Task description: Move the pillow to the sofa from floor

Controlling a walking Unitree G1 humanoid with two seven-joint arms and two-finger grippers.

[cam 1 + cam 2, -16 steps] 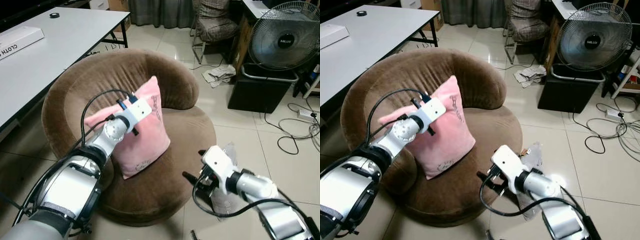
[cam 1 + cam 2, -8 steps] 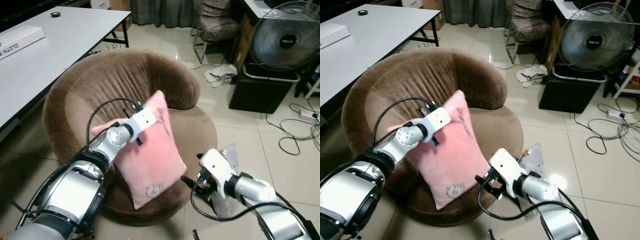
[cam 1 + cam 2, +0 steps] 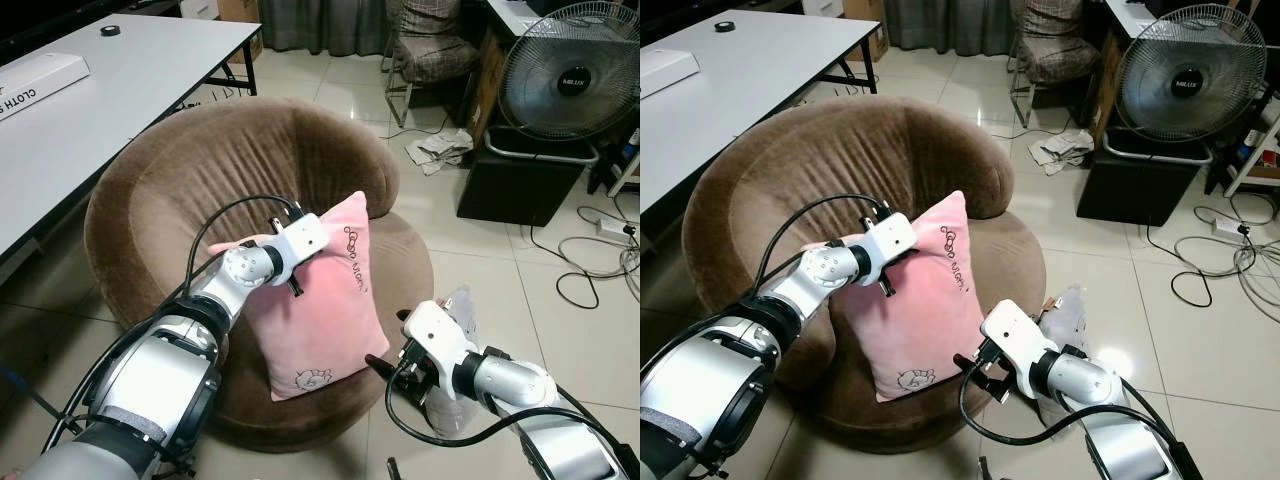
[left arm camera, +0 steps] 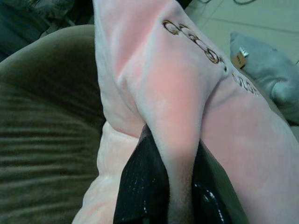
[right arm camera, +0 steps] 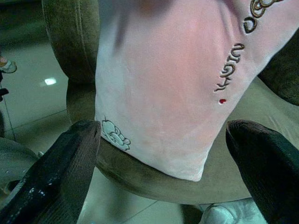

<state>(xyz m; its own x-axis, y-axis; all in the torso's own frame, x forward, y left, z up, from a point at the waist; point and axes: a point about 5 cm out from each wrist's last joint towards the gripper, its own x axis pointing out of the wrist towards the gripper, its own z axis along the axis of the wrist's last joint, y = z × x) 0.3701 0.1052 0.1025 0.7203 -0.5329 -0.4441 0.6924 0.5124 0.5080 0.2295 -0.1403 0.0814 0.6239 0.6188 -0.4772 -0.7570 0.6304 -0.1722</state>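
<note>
A pink pillow (image 3: 320, 300) with embroidered lettering stands on edge on the seat of the round brown sofa chair (image 3: 250, 150), its lower corner at the seat's front rim. My left gripper (image 4: 175, 196) is shut on a fold of the pillow's upper edge, and both black fingers (image 4: 140, 186) pinch the plush. My right gripper (image 3: 385, 355) hangs low in front of the chair, just right of the pillow's bottom corner. It is open, its fingers (image 5: 60, 172) spread wide and apart from the pillow (image 5: 163, 84).
A white table (image 3: 100, 90) runs along the left. A standing fan (image 3: 572, 70) on a black box (image 3: 520, 180) is at the back right, with cables (image 3: 590, 260) on the tiles. A grey pillow (image 3: 458, 300) lies by my right arm.
My left gripper has carried the pillow right and forward over the seat, and the pillow has turned its lettered face toward me. The right gripper has barely moved.
</note>
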